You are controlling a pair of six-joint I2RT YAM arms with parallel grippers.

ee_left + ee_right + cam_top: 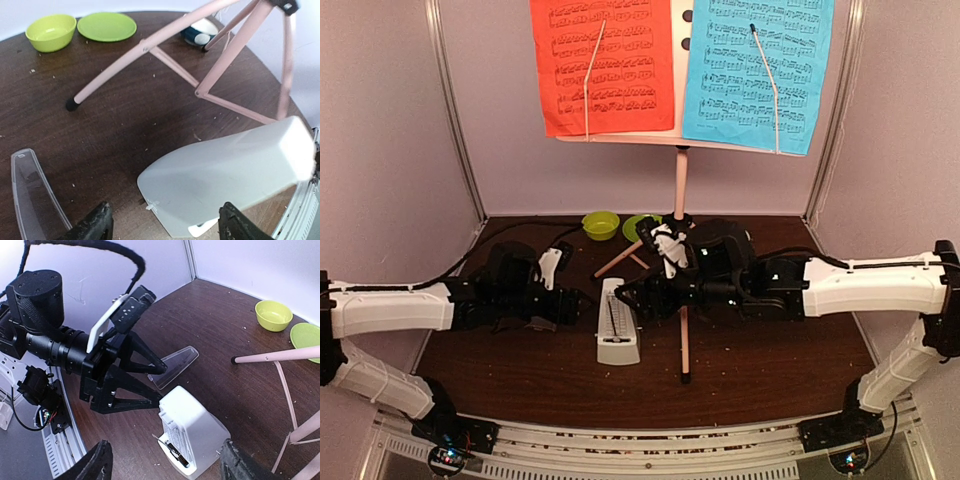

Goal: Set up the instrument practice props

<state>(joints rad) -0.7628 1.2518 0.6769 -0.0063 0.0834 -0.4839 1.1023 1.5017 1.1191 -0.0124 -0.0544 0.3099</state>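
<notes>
Metronome (618,325) stands upright on the table (520,370), pendulum face to the front, beside the music stand (681,190) legs. Its clear cover (27,192) lies apart. Left gripper (157,384): jaws spread, empty, tips just beside its flank. Right gripper (165,460): jaws spread, empty, near its narrow end.

Soft, even light from above; weak shadows on the dark worktop (100,125). Wrist views curve at edges, slightly soft.
</notes>
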